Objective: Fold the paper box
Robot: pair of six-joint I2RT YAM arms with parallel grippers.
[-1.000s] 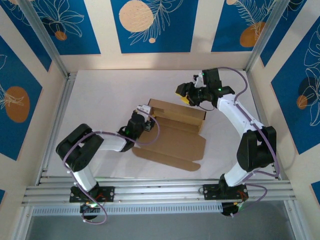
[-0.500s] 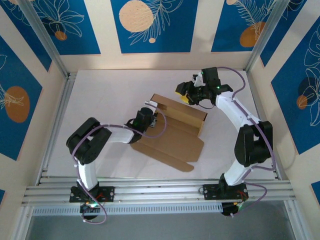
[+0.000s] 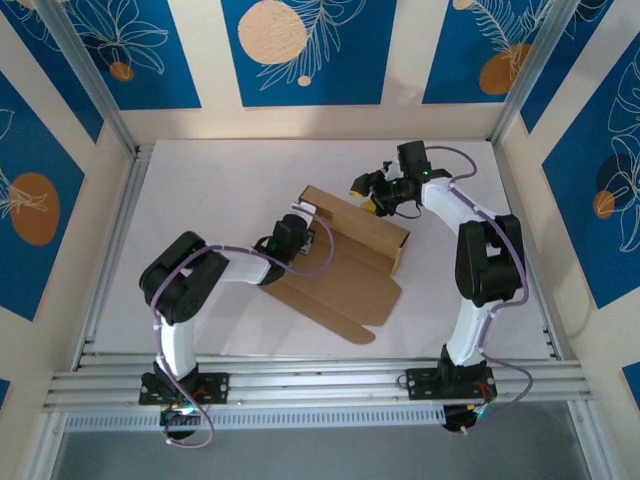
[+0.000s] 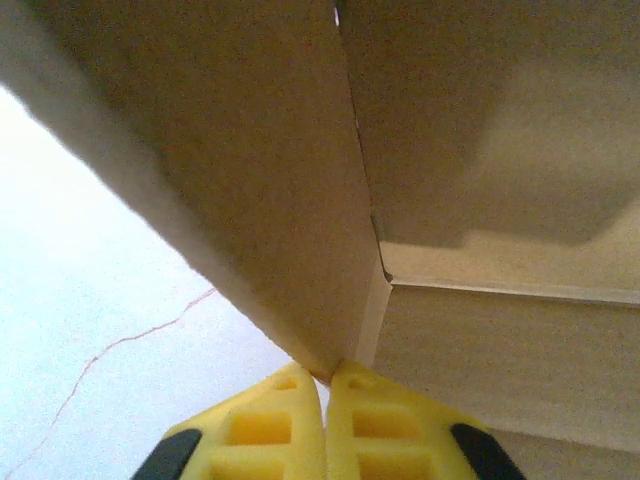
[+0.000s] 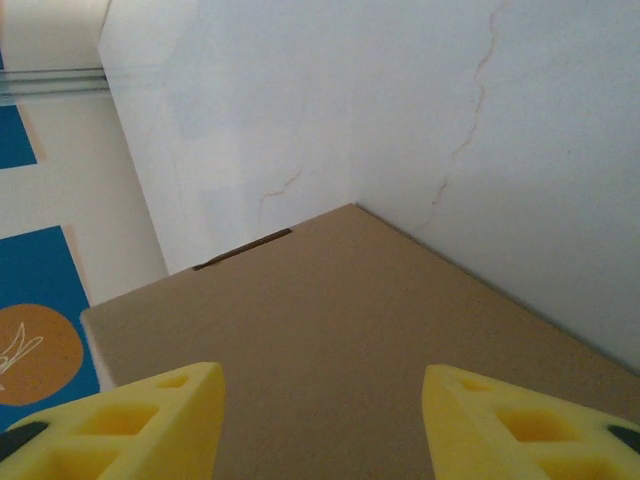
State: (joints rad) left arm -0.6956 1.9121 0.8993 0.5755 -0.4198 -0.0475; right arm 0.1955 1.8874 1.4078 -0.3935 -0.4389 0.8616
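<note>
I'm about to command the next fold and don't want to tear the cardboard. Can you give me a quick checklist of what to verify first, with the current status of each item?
1. Left end effector gripping the paper box: ok, its yellow fingers pinch a wall edge.
2. Right end effector free: ok, jaws open with nothing between them and a cardboard panel below.
3. Right end effector touching the box: cannot tell.
4. Far wall raised: ok, it stands up in the top view.
5. Near flaps folded: not ok, they lie flat on the table.
</note>
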